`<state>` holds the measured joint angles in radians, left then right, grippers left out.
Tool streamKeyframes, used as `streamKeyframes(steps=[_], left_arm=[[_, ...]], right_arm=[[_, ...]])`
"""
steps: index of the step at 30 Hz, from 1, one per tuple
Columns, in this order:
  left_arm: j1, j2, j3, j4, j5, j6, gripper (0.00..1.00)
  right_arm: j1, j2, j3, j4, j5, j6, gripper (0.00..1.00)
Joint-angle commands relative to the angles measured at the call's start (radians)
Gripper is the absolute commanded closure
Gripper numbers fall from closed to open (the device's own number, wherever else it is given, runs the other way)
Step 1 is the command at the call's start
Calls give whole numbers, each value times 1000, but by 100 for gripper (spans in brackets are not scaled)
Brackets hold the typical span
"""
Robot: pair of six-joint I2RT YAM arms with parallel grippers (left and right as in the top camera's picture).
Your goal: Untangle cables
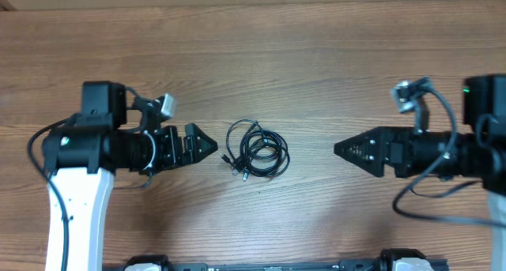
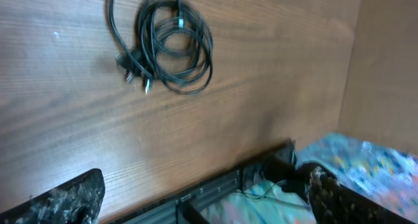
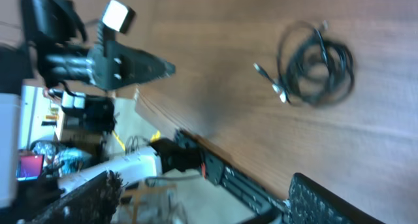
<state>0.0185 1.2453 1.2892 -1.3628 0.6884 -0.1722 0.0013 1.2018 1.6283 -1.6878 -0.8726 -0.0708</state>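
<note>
Just coiled cables [image 1: 256, 148] between two arms' fingers [image 1: 207, 142].

no readable text, labels or numbers

cables [image 1: 254, 148] on table [image 1: 316, 58], between left pincer [image 1: 207, 144], right pincer [image 1: 341, 148]

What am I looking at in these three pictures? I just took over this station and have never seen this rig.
Two robot arms sit at a wooden table. The top-down picture comes from a fixed camera above; the other two come from a camera on each wrist. The left end effector and the right end effector point toward each other with the cables between them. Those are thin black cords in one tangled coil, with small plugs sticking out. Neither end effector touches or holds anything. The left one stands open; the right one is mostly open.
</note>
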Motion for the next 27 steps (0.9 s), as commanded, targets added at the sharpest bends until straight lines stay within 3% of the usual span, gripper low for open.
streamKeyframes(steps=[1, 6, 14, 22, 27], left_arm=[[-50, 79, -5, -19, 5, 16, 0], [-116, 164, -5, -9, -19, 15, 1], [-191, 282, -5, 50, -116, 7, 0], [-199, 385, -5, 115, -144, -17, 0], [-184, 444, -5, 102, -408, -194, 0]], right_arm=[[57, 32, -104, 53, 136, 91, 20], [143, 37, -296, 249, 320, 338, 20], [301, 103, -561, 589, 333, 556, 20], [435, 278, -581, 740, 334, 600, 20], [459, 386, -581, 803, 338, 623, 30]])
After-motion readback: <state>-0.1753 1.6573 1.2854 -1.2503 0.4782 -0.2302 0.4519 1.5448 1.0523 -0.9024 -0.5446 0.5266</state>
